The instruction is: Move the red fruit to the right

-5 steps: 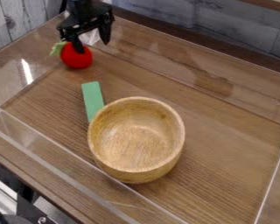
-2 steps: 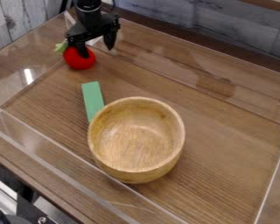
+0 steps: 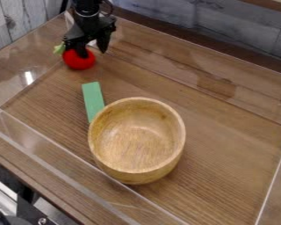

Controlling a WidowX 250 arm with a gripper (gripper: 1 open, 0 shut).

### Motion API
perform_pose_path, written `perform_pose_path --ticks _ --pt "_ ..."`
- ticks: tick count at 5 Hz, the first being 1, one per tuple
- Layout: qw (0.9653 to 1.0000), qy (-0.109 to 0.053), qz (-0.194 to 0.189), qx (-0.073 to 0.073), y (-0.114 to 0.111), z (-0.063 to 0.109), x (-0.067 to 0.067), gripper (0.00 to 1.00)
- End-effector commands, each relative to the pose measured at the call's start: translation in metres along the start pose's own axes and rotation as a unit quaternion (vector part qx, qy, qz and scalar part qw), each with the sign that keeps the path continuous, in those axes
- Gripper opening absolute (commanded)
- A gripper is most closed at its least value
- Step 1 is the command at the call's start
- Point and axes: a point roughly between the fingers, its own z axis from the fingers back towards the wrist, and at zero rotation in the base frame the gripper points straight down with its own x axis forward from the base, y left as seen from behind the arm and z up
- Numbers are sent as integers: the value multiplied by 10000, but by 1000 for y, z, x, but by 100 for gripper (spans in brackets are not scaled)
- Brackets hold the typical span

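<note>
The red fruit is small, round and bright red, and it sits on the wooden table at the far left. My dark gripper hangs right over it. Its two fingers reach down on either side of the fruit's top. The jaws stand closer together than a wide opening. At this size I cannot make out whether they press on the fruit.
A large wooden bowl stands in the middle front. A flat green strip lies between the bowl and the fruit. Clear plastic walls ring the table.
The gripper has come down a little onto the fruit and its fingers have drawn closer together. The fruit, bowl and green strip have stayed put.
</note>
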Motion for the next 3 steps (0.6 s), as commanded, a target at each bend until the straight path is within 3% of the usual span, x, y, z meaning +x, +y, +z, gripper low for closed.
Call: perform_pose_path --ticks 1,3 --pt "9997 220 -109 -35 -8 17 -11 0" --pt "9964 584 620 -20 -36 65 -21 0"
